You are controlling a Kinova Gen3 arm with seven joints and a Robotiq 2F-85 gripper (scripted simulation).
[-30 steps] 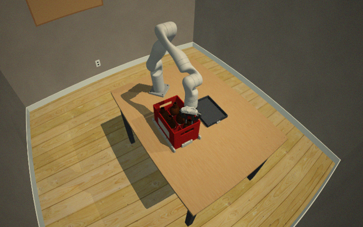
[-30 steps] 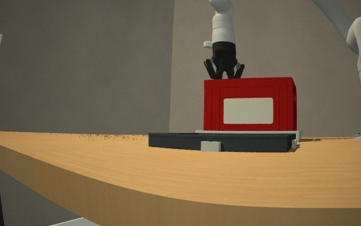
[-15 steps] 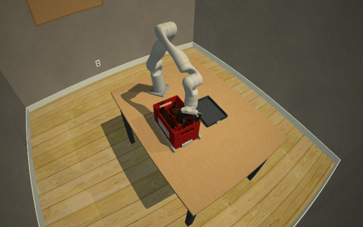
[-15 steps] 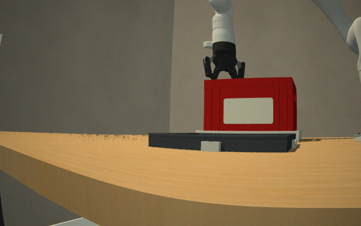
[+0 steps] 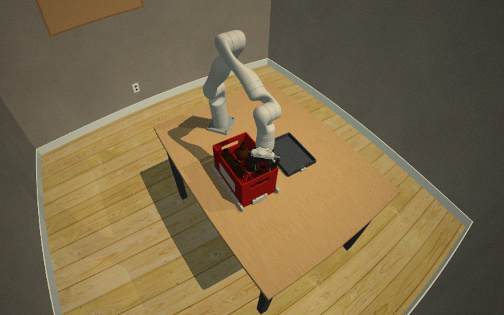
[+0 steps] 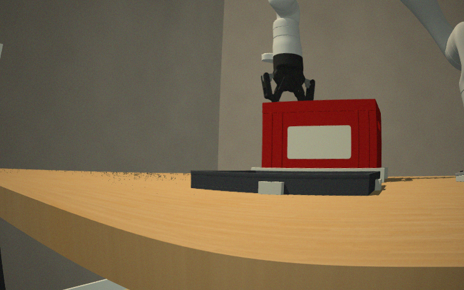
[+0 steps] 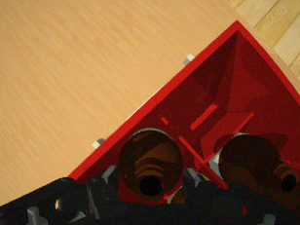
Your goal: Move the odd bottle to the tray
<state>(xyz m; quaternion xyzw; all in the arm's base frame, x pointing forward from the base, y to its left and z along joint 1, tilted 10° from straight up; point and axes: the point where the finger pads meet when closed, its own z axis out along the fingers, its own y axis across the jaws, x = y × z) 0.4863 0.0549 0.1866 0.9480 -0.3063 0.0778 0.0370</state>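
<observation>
Can't tell by sight which has the odd neck, but can place it among five brown, round-shouldered bottles inside the red crate (image 5: 259,193) (image 6: 317,117) (image 7: 146,120). Around the near-right bottle (image 5: 261,170) (image 7: 150,162), spread open with gaps at the gripper (image 5: 264,163) (image 6: 291,99) (image 7: 150,177). At two o'clock from the crate in the top view, see the dark, shallow tray (image 5: 295,154) (image 6: 232,182). Partly hidden by black fingers in the wrist view.

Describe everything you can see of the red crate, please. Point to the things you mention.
The red crate (image 5: 259,193) (image 6: 317,117) (image 7: 161,103) looks like plastic: an upright, open-topped box with handle slots in its short ends, a pale blank label on each long side and thin dividers inside. It stands on the table beside the dark tray, pale blocks along its base. Brown bottles stand inside, partly hidden by the tool.
</observation>
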